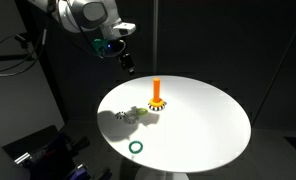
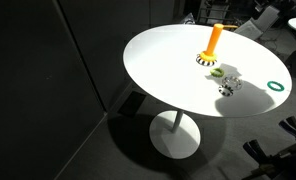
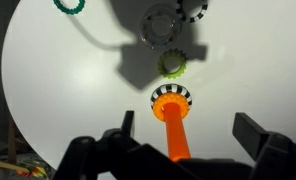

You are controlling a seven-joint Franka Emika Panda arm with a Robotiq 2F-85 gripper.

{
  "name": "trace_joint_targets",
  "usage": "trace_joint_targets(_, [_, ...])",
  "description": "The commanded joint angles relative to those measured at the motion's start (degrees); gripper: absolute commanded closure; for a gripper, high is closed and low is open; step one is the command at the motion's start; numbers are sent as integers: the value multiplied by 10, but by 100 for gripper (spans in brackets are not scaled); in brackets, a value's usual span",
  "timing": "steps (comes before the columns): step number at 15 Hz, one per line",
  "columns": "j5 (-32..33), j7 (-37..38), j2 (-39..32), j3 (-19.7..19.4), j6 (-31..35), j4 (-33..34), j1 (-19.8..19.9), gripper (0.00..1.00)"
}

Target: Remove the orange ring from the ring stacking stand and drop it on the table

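Note:
The ring stacking stand is an upright orange post [image 1: 157, 89] on a round black-and-white checkered base [image 3: 171, 91]. It stands on the white round table [image 1: 210, 122] and shows in both exterior views [image 2: 215, 37]. The orange ring [image 3: 171, 103] sits low round the foot of the post, on the base. My gripper [image 1: 123, 58] hangs in the air above and to the side of the stand. In the wrist view its two fingers [image 3: 188, 128] are spread wide with the post [image 3: 175, 135] between them in the picture. It is open and empty.
A yellow-green ring [image 3: 172, 65] and a black-and-white dashed ring [image 3: 163, 25] lie on the table beside the stand. A dark green ring [image 1: 136, 147] lies near the table's edge. The room around the table [image 2: 168, 60] is dark, with equipment at its sides.

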State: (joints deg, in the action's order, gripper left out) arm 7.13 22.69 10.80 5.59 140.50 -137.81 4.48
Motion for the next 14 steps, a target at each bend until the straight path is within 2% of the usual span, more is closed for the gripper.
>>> trace_joint_targets(1, [33,47,-50,-3,9,27,2,0])
trace_joint_targets(7, [57,84,-132,-24,50,59,-11,0])
trace_joint_targets(14, [41,83,-226,-64,96,113,-44,0])
